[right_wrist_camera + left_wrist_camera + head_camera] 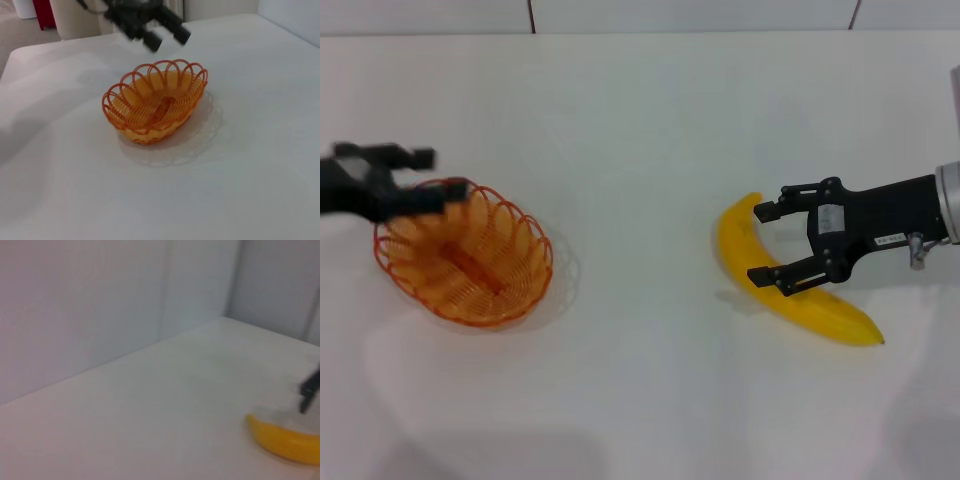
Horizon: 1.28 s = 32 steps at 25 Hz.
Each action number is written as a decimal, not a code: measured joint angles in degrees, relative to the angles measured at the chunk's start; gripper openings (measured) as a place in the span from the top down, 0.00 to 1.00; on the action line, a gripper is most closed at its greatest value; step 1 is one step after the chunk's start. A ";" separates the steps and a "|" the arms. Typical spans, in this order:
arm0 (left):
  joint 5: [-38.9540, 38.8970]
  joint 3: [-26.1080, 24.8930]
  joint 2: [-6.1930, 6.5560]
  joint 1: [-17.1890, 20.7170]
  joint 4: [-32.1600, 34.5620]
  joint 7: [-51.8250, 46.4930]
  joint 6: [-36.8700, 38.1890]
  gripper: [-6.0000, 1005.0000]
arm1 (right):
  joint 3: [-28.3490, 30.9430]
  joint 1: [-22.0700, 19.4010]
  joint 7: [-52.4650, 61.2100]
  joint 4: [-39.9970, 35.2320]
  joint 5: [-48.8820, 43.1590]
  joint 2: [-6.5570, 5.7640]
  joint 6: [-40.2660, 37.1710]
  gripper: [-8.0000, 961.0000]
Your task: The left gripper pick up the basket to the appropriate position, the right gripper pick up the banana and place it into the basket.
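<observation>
Right pincer (772,245) (jaws spread) hovers above the banana (790,290).

White table (640,120), pale panelled wall (100,305) behind, red object (45,12) beyond table edge

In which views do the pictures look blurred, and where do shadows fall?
Head view: the left gripper is smeared by blur, the right gripper and banana sharp. Left wrist view: soft overall. Right wrist view: the basket is sharp, casting a lacy shadow on the table.
</observation>
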 joint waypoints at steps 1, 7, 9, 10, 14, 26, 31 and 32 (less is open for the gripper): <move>0.71 0.00 0.69 -0.07 1.64 -4.04 -0.21 0.31 | 0.00 0.03 0.00 0.00 -0.06 0.00 0.04 0.07; 6.99 -0.08 5.11 -1.43 5.30 -17.72 -2.19 0.32 | 0.02 0.63 0.00 0.00 -0.10 0.00 0.08 0.07; 10.17 -0.13 5.82 -2.46 5.19 -19.60 -2.88 0.33 | 0.02 0.67 -0.02 0.10 -0.04 0.00 0.08 0.07; 11.85 -0.14 6.01 -3.10 5.09 -20.36 -3.10 0.33 | 0.02 0.65 -0.05 0.16 -0.04 0.03 0.10 0.07; 17.48 -0.16 5.42 -5.62 4.00 -21.58 -3.85 0.34 | -0.01 0.59 -0.09 0.32 -0.14 0.24 0.27 0.07; 26.55 0.62 3.16 -11.15 -2.71 -21.09 -8.05 0.37 | -0.07 0.79 -0.16 0.53 -0.13 0.26 0.52 0.07; 29.15 0.71 2.00 -11.89 -3.82 -20.85 -10.56 0.38 | -0.07 0.82 -0.25 0.56 -0.13 0.34 0.54 0.07; 29.46 0.72 1.97 -12.18 -4.48 -20.66 -10.86 0.39 | -0.07 0.82 -0.28 0.59 -0.13 0.35 0.59 0.07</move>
